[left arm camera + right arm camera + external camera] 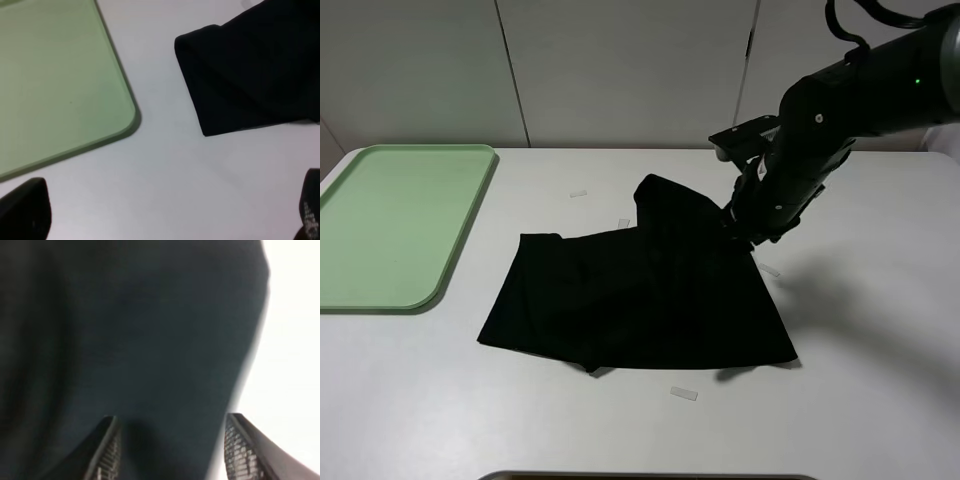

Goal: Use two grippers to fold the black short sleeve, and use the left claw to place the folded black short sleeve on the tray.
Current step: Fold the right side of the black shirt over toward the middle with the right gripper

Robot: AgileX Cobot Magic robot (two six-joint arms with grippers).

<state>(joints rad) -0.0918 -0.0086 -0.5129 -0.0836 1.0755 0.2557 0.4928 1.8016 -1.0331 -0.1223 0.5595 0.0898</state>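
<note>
I'm seeing the right gripper (171, 442) hovering partly open over the black short sleeve (640, 295), which is lying rumpled mid-table (880, 350), near the tray (390, 225). The left gripper (167, 212) is gaping wide.

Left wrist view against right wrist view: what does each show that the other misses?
Only the left wrist view shows a corner of the green tray. It also shows the left fingers, wide apart with nothing between them. Only the right wrist view shows the right fingers, apart, with black cloth between them and filling most of the picture. Both show the shirt and some white table.
</note>
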